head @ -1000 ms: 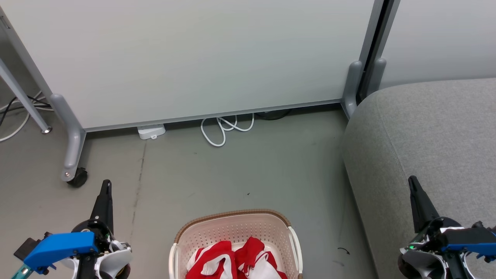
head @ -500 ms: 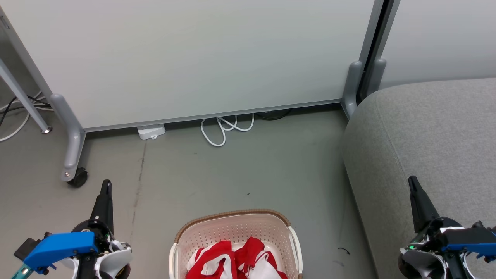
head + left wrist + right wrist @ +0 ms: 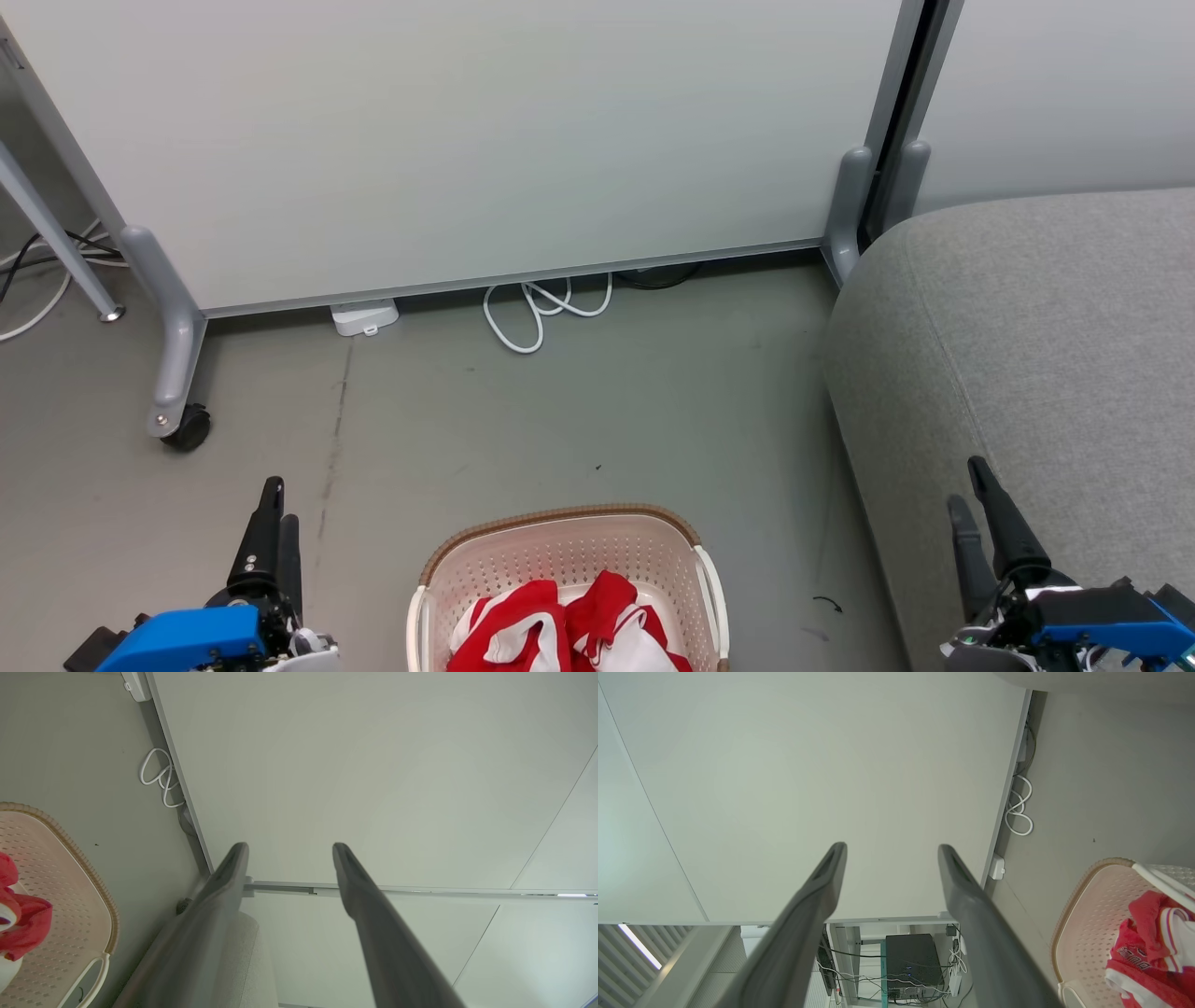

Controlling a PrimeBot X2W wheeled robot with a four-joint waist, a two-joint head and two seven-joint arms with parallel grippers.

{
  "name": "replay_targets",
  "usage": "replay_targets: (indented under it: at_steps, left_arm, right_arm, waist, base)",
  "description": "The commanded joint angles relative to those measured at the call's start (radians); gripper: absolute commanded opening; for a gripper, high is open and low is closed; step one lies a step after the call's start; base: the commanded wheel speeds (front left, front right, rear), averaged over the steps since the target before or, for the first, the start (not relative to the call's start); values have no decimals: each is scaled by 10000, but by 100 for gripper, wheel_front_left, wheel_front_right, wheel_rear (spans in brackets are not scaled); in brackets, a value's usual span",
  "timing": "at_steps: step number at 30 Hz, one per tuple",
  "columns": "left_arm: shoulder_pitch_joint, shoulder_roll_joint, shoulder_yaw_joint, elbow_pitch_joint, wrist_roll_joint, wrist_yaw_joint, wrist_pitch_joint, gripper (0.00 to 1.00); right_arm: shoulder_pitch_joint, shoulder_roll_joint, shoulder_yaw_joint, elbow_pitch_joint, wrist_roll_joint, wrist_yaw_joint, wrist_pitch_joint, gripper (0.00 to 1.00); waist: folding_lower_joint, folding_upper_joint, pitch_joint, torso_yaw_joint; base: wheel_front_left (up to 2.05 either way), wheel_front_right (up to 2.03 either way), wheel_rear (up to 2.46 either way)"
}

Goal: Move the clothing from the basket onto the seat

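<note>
Left gripper (image 3: 280, 509) spread wide, empty, left of basket (image 3: 560, 516); clothing (image 3: 560, 625) heaped in basket, untouched; seat (image 3: 1046, 355) at right; right gripper (image 3: 966, 485) spread wide, empty, by seat's edge; risks: gripper catches perforated wall, light basket lifts with garment; shallow pinch drops garment on floor (image 3: 560, 420) short of seat.

Clothing (image 3: 523, 621): red, white stripes and panels. Basket (image 3: 560, 555): cream, perforated walls, brown woven-look rim, white handles. Seat (image 3: 1046, 317): grey fabric. Floor (image 3: 579, 420): grey-green. Cable (image 3: 551, 303): white.
</note>
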Motion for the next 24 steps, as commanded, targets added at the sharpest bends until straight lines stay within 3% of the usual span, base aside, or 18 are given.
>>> replay_targets:
  at_steps: [1,6,14,24]
  left_arm:
    - [-252,68,-49,-210,124,8,-98,100]
    - [-266,75,-116,-267,639,99,-333,100]
    - [-228,84,-278,-449,2383,298,-686,100]
    - [-170,125,-613,-572,4729,333,-1086,100]
  right_arm:
    - [-241,-33,88,-194,-131,13,-97,100]
    - [-310,-39,258,-122,-669,14,-332,100]
    - [-397,-49,408,-62,-1963,17,-684,100]
    - [-460,-62,570,-14,-4493,20,-1084,100]
  waist:
    - [0,0,1,2]
    - [0,0,6,7]
    - [0,0,16,18]
    - [0,0,3,53]
  base:
    - [0,0,0]
    - [0,0,0]
    - [0,0,0]
    - [0,0,0]
